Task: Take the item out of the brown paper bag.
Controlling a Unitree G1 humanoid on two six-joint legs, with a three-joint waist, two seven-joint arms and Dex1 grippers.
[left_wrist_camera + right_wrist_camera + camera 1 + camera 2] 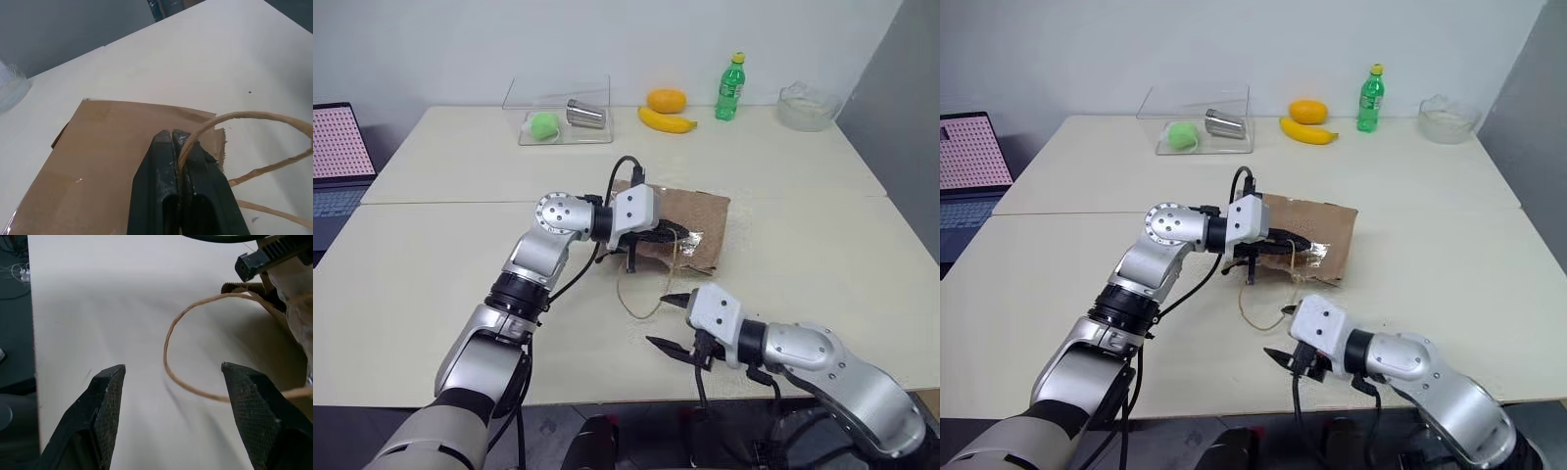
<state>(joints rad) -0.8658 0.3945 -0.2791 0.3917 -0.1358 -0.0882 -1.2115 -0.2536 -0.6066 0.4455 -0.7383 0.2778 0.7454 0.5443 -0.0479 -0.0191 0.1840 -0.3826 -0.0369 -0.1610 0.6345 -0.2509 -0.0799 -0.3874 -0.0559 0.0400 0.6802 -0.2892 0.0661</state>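
On tabletop [460, 255] | left hand [668, 235] level, clenched on thin tan handle [244, 116] of crinkled brown paper bag [690, 220] | right hand [671, 323] spread wide, nothing held

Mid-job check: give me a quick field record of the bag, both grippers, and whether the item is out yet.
bag: brown paper bag lying on the table, mouth toward the robot
left gripper: shut on the bag's upper edge, by a handle
handle: loose loop hanging over the table
right gripper: open, near the mouth, touching nothing
item: not seen outside the bag
background: green soda bottle, banana
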